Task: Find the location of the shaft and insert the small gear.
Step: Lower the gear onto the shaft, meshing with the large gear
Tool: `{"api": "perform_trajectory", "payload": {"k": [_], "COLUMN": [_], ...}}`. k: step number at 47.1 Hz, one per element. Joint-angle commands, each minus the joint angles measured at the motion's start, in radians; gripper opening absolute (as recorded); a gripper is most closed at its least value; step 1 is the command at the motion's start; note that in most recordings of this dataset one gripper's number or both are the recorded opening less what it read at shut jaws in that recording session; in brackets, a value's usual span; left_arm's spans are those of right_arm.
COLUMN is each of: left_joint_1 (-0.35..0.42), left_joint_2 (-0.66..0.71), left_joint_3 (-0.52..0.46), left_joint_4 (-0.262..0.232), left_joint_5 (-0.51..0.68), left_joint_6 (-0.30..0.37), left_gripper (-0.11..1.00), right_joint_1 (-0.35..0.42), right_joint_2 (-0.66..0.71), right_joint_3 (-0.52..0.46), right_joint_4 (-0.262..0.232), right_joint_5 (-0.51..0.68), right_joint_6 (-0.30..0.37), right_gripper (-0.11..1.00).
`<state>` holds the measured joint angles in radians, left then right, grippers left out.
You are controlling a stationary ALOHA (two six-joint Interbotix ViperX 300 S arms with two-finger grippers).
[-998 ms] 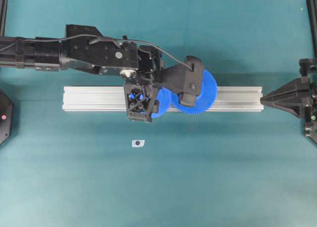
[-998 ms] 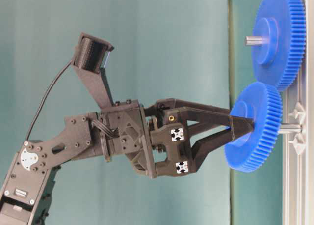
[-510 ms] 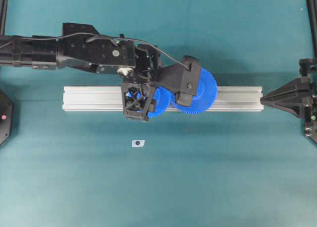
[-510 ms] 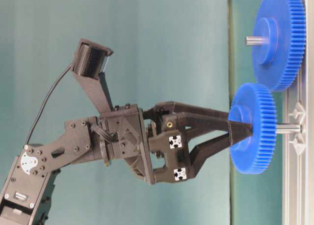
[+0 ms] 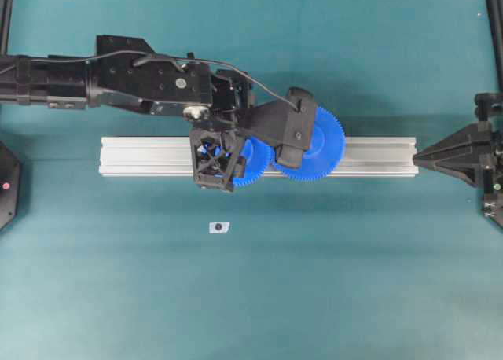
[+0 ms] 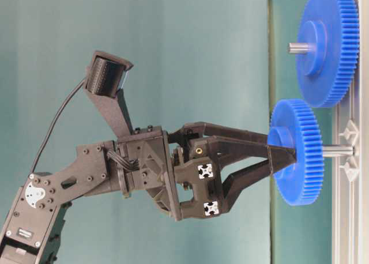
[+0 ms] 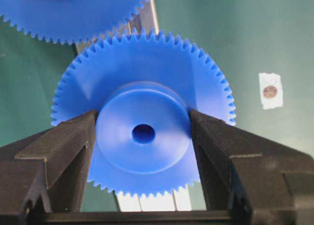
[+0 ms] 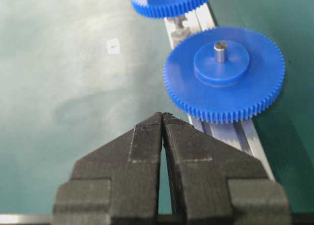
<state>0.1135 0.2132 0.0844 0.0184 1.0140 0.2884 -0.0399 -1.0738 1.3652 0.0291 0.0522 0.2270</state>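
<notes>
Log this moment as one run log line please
left claw: shut on small gear | small gear: at top of shaft, not yet on it, beside larger gear | right claw: shut, empty

I see the rail (image 5: 141,156) across the frame's middle on the tabletop (image 5: 251,297); the small gear (image 5: 250,162) sits left of the larger gear (image 5: 326,148), a sticker (image 5: 218,227) below.

Left arm reaches in from left edge, wrist bent down over mid-table; left gripper (image 6: 281,154) clamped on the small gear (image 7: 143,126) hub. Right gripper (image 8: 162,121) at right edge, fingers pressed together, holding nothing.
</notes>
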Motion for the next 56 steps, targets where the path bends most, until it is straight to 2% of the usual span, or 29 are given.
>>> {"api": "perform_trajectory", "payload": {"k": [1,21,34,43,56], "left_joint_1": [0.046,0.046,0.041,0.011,0.023], "left_joint_2": [-0.017,0.025,0.02,0.018,0.017], "left_joint_3": [-0.02,-0.071,-0.051,-0.038,-0.046], "left_joint_4": [0.008,0.009,0.008,0.008,0.008], "left_joint_5": [0.005,0.014,0.026,0.026,0.026], "left_joint_6": [0.014,0.032,0.023,0.02,0.021], "left_gripper": [0.63,0.63,0.63,0.63,0.63], "right_joint_1": [-0.003,-0.003,-0.003,-0.003,-0.003], "right_joint_2": [0.005,0.005,0.005,0.005,0.005], "right_joint_3": [-0.011,-0.011,-0.011,-0.011,-0.011], "right_joint_4": [-0.002,0.0,0.0,0.0,-0.002], "right_joint_5": [-0.006,-0.006,-0.006,-0.006,-0.006], "right_joint_6": [0.009,0.009,0.008,0.009,0.008], "right_gripper": [0.05,0.05,0.05,0.05,0.05]}}
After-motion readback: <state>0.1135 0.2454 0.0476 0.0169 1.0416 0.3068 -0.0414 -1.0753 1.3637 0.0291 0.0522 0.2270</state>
